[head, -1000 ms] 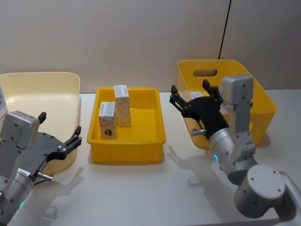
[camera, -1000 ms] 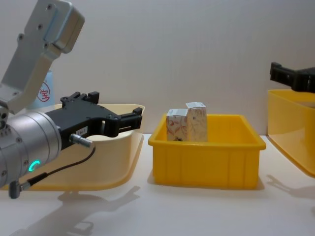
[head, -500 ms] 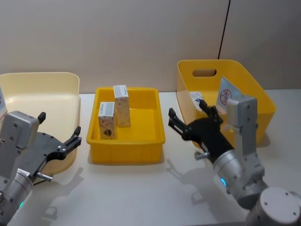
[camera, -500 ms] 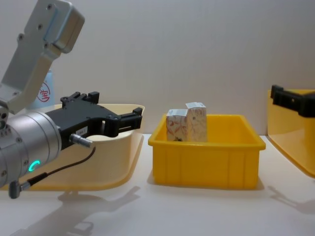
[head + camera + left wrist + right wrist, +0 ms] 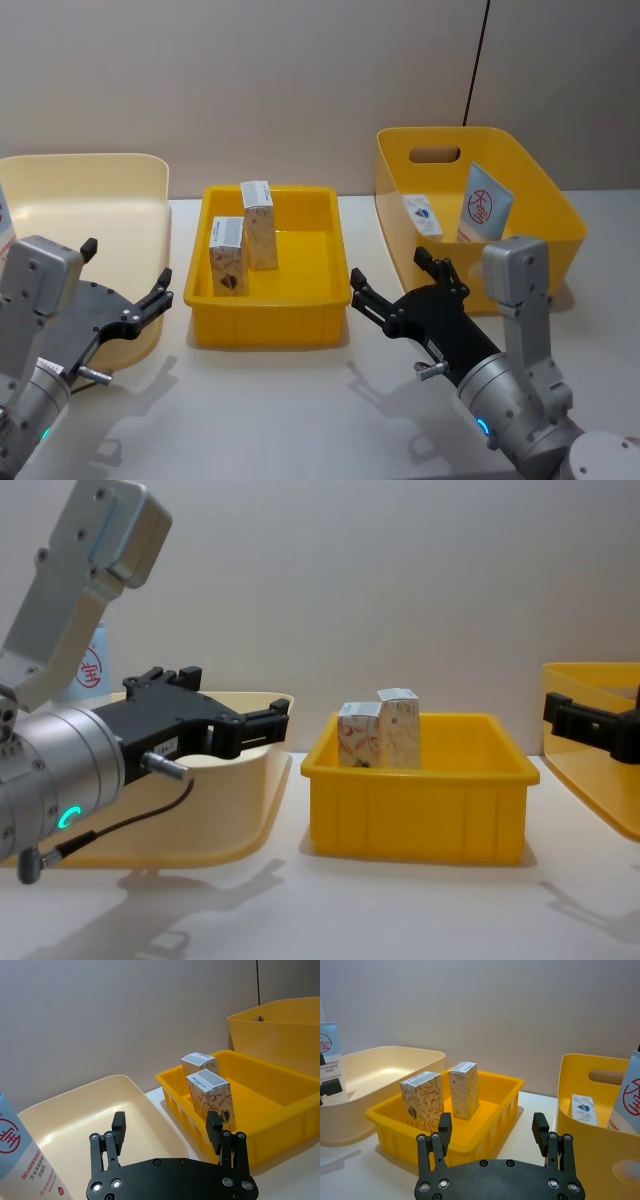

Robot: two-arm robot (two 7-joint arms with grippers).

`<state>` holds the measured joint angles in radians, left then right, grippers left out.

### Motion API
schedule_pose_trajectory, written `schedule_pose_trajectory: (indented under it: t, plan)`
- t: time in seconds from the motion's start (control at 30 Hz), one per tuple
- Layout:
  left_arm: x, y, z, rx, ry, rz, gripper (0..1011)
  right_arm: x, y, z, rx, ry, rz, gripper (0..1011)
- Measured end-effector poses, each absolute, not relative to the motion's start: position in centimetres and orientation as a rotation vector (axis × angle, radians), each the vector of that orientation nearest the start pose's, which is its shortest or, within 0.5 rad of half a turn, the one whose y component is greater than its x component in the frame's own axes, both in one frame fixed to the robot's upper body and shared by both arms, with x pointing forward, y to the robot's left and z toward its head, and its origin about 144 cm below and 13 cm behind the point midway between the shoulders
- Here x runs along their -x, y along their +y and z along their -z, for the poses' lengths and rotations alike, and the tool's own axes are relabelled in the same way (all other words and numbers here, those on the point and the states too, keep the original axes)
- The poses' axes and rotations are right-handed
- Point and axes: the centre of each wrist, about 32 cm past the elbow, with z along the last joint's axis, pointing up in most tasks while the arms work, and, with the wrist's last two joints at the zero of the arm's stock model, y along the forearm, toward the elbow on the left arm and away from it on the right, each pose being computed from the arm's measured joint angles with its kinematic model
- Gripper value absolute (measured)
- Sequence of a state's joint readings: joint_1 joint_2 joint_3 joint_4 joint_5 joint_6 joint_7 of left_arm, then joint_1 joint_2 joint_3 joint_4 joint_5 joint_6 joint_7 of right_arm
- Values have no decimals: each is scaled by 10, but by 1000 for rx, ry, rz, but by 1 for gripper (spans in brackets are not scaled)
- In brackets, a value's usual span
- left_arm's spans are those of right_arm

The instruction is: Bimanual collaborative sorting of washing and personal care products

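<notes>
Right hand (image 5: 398, 290) hovers spread, beside the yellow tray (image 5: 270, 325)

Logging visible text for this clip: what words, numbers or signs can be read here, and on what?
"98%": squeeze tube in the cream bin; the rest of its print is too blurred.
Red round marks on both tubes, second tube: characters unclear.
Cartons: nothing legible.
Small packet: blue emblem, print unreadable.

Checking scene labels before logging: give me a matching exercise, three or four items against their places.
Things:
1. two patterned cartons
2. squeeze tube with red mark
3. right hand
4. left hand

Places:
A. over the cream bin's near corner
B. leaning in the tall yellow bin
C. upright in the shallow yellow tray
D. above the table, between tray and tall bin

Pairs: 1-C, 2-B, 3-D, 4-A
</notes>
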<state>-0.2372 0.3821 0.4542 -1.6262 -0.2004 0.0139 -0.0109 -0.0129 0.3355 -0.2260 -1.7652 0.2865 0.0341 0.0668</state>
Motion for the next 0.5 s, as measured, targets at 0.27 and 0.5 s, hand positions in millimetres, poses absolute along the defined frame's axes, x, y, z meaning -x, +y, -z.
schedule_pose_trajectory:
  t: [0.27, 0.5]
  plan:
    - [-492, 198, -1204, -61, -268, -1124, 1000, -443, -237, -1189, -26, -74, 1229, 1001]
    - [-492, 198, -1204, -61, -268, -1124, 1000, -443, -237, -1189, -26, -74, 1229, 1001]
